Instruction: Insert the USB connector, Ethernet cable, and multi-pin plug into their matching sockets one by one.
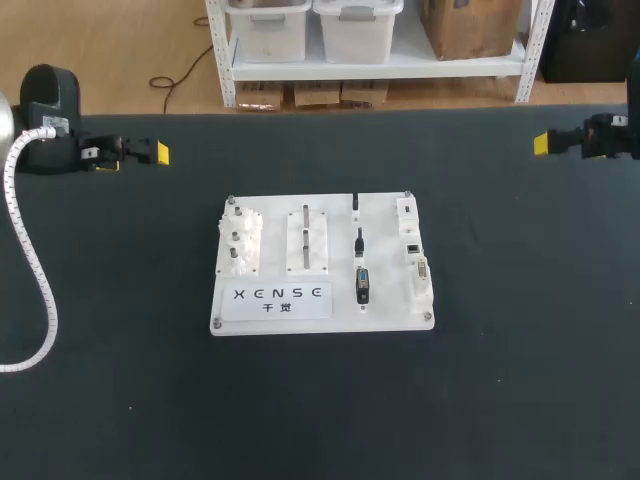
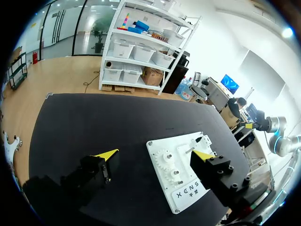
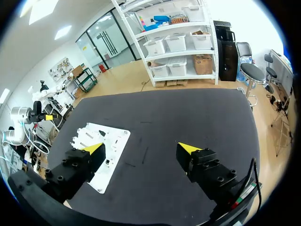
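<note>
Black matting covered the table (image 1: 500,380), dull and likely grippy. At its middle sat a white board (image 1: 388,300). On the board's right-arm side stood three dark plugs in a column. The farthest back was probably the USB connector (image 1: 355,203), then the Ethernet cable (image 1: 358,240), then the multi-pin plug (image 1: 362,285) nearest the front edge. The sockets (image 1: 415,250) were just beside them. Each plug looked small, light and rigid, best pinched across its flat sides, clear of the contacts. The left gripper (image 2: 154,154) and right gripper (image 3: 141,148) hung well apart from the board, jaws wide and empty.

The left gripper (image 1: 150,152) and right gripper (image 1: 545,143) hang far apart at opposite sides, fingers pointing inward, both spread wide, holding nothing.
</note>
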Robot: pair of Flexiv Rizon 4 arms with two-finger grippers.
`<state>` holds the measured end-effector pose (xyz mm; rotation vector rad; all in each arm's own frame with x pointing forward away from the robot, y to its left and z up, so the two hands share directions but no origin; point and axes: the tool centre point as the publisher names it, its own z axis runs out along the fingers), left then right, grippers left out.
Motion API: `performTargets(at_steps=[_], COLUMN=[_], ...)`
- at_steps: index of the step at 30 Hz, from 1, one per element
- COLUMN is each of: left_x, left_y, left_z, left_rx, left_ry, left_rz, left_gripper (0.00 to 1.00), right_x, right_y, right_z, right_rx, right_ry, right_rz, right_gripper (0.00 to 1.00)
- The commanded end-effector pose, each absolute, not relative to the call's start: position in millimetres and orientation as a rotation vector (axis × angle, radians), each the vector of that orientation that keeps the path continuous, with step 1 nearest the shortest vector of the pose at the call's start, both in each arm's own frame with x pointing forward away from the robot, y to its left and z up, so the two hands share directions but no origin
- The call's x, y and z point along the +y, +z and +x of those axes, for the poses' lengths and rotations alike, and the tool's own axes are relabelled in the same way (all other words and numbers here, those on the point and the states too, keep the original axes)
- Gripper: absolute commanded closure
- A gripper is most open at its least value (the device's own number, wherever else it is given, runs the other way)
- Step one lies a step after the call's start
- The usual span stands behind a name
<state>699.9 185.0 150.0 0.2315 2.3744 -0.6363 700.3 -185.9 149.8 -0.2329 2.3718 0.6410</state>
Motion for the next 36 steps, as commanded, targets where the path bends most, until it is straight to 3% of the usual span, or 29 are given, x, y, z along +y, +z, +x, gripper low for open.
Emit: performTargets(at_steps=[1,4,21,36], left_x=[185.0,185.0,185.0,185.0], left_y=[150.0,150.0,150.0,150.0], left_z=[699.9,699.9,699.9,699.9], left_rx=[2.374,2.374,2.374,2.374], left_ry=[-0.636,-0.636,-0.636,-0.636], left_rz=[0.231,0.231,0.231,0.231], left_gripper=[0.0,0.0,0.0,0.0], right_x=[-185.6,-185.6,-29.8,31.6], right_y=[149.5,149.5,137.1,86.4], right_z=[700.6,700.6,745.1,748.3], right_rx=[2.372,2.372,2.774,2.901], right_ry=[0.64,0.64,-0.045,-0.299], right_rz=[-0.233,-0.233,-0.284,-0.089], right_gripper=[0.0,0.0,0.0,0.0])
